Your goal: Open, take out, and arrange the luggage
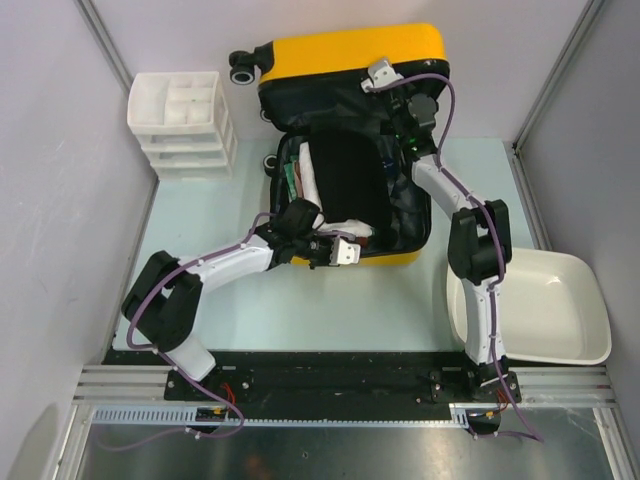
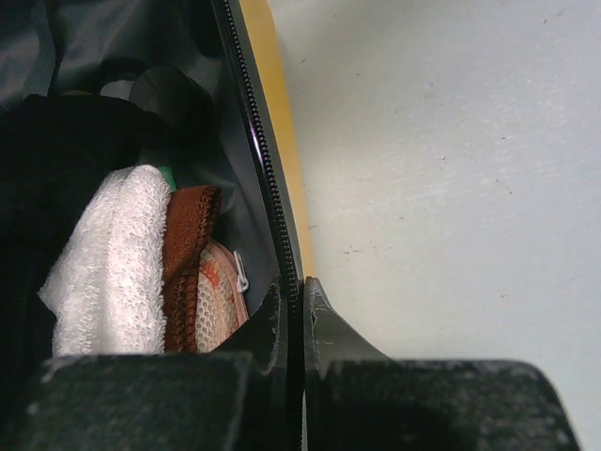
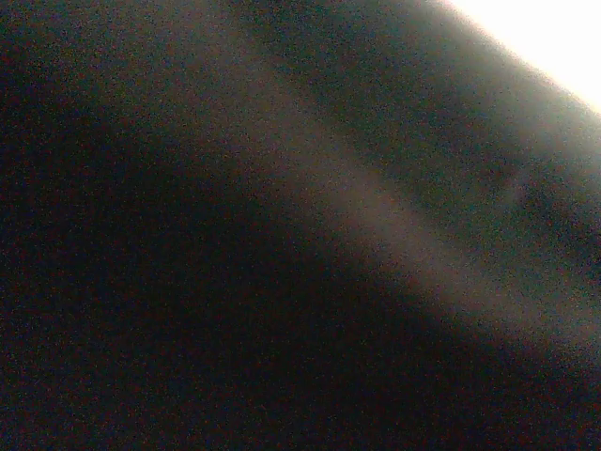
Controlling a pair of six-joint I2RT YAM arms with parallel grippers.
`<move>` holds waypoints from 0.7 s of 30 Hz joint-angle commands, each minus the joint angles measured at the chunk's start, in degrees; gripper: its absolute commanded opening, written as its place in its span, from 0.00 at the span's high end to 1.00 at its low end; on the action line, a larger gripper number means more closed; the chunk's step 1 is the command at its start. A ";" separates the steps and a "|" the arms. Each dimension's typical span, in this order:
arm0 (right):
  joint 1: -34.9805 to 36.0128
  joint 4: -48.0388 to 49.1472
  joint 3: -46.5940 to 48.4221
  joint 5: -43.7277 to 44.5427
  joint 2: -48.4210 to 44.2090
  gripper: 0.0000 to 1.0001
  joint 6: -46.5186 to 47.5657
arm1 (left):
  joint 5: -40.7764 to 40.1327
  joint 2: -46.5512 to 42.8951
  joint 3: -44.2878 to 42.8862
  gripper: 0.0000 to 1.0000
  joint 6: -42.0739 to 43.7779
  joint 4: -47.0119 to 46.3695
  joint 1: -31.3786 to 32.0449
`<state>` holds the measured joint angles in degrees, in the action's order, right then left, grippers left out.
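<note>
From above: suitcase (image 1: 350,50) lies open mid-table, yellow lid propped up on its far side, dark-lined lower half toward the arms. Inside the lower half is black cloth (image 1: 350,180) in the middle, with a white towel (image 1: 312,185) along its left. White drawer unit (image 1: 185,120) sits left of the suitcase and a white tub (image 1: 570,300) to its right, both apart from it. Left gripper (image 1: 338,252) is at the suitcase's near rim, about midway along. Right gripper (image 1: 385,78) is up against the lid's lining on the suitcase's right. Cannot tell from here how its fingers stand.

Left wrist view: fingers (image 2: 329,324) are pinched almost together on the suitcase's near rim. One pad is inside against the lining, one outside by the yellow shell, and the zipper track runs up between them. Just inside the rim the towel touches a brown knitted piece (image 2: 188,235), with an orange-and-white mesh pouch (image 2: 214,291) under that.

Right wrist view: near-black blur with a bright patch at the upper right corner. The lens is probably hard up against the lining. Fingers not visible, so no telling what they touch.

Judgement: opening is still under way, unpacking not begun, contents all inside. The left grip looks like steadying the shell. The next move calls for the right arm to go on pushing the lid further back.
</note>
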<state>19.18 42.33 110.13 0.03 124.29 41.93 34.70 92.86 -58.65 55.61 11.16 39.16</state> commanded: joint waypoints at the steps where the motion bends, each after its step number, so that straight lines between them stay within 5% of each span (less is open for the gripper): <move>1: -2.21 -0.75 7.55 3.48 4.73 0.20 1.40 | 8.55 -3.82 1.26 1.00 1.87 9.41 4.00; 7: -3.53 -2.51 16.61 3.48 11.23 0.07 0.96 | 9.42 -5.75 2.49 1.00 0.11 10.37 5.84; 19: -2.66 -2.69 10.11 -4.08 5.27 0.00 -2.20 | 9.60 -8.31 3.72 1.00 -4.72 11.25 8.22; 21: -2.22 -4.87 9.41 -3.81 3.86 0.00 -4.30 | 7.42 -7.52 3.11 0.90 -4.99 11.25 8.13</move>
<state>16.16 38.22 119.74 -4.03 133.56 41.12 33.65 87.42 -55.59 51.92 16.93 43.90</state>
